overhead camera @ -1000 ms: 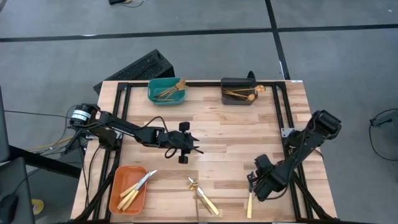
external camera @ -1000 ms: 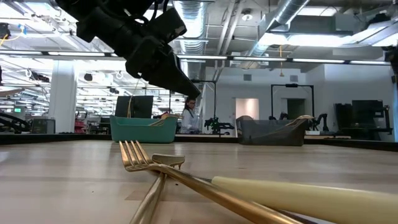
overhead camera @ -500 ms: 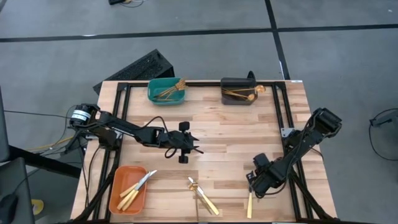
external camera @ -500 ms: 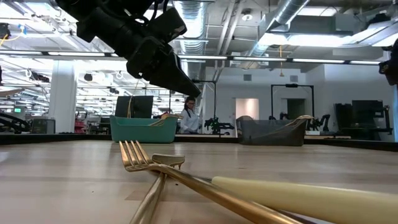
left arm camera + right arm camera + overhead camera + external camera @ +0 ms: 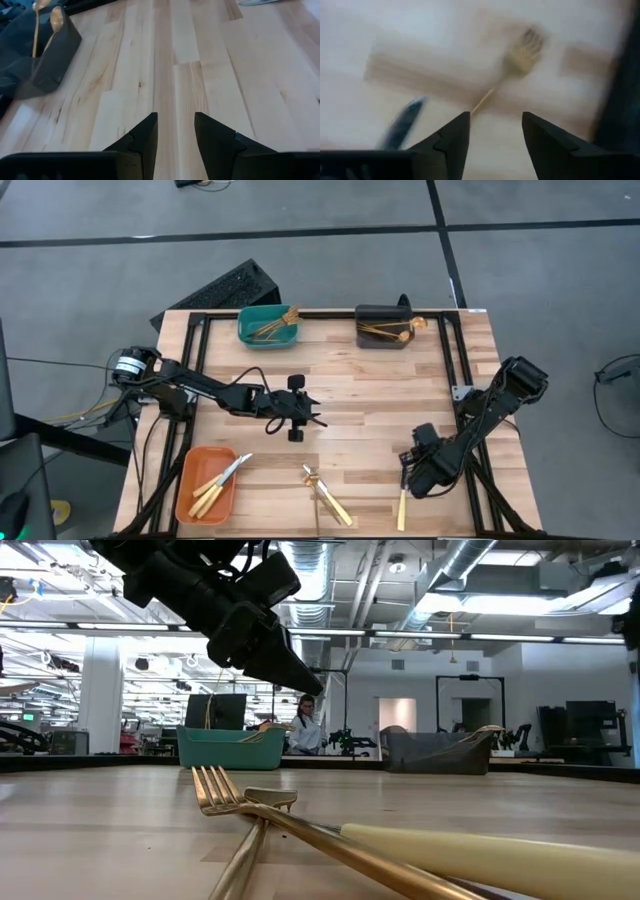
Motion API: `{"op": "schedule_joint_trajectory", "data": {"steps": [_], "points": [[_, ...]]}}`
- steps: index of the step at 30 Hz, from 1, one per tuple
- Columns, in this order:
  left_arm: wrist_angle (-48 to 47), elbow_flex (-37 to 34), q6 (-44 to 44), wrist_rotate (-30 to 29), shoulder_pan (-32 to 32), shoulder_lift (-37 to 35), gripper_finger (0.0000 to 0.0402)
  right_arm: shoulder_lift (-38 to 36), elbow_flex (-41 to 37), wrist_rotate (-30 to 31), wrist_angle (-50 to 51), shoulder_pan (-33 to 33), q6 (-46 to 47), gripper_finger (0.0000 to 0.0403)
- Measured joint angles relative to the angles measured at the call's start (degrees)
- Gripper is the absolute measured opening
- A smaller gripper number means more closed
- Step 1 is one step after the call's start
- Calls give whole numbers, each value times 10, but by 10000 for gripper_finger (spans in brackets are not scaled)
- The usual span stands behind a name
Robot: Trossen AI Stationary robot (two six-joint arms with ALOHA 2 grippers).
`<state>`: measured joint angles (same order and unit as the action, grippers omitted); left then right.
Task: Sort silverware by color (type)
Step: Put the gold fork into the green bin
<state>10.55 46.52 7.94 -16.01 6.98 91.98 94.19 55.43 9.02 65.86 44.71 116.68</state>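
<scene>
Your loose silverware lies along the bench's near edge: a crossed gold fork and cream-handled knife, and a second fork ahead of the right tool. That tool hangs over it, fingers parted, empty. The left tool hovers mid-bench, fingers parted narrowly, open wood all round.
</scene>
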Motion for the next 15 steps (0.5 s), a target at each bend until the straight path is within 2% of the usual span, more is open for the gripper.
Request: {"op": "schedule_joint_trajectory", "data": {"steps": [4, 15], "points": [[-1, 0, 0, -2, 0, 0, 116, 0, 1, -5, -19, -2, 5, 212], [-13, 0, -1, -1, 0, 0, 116, 0, -53, -2, -30, -2, 55, 165]]}}
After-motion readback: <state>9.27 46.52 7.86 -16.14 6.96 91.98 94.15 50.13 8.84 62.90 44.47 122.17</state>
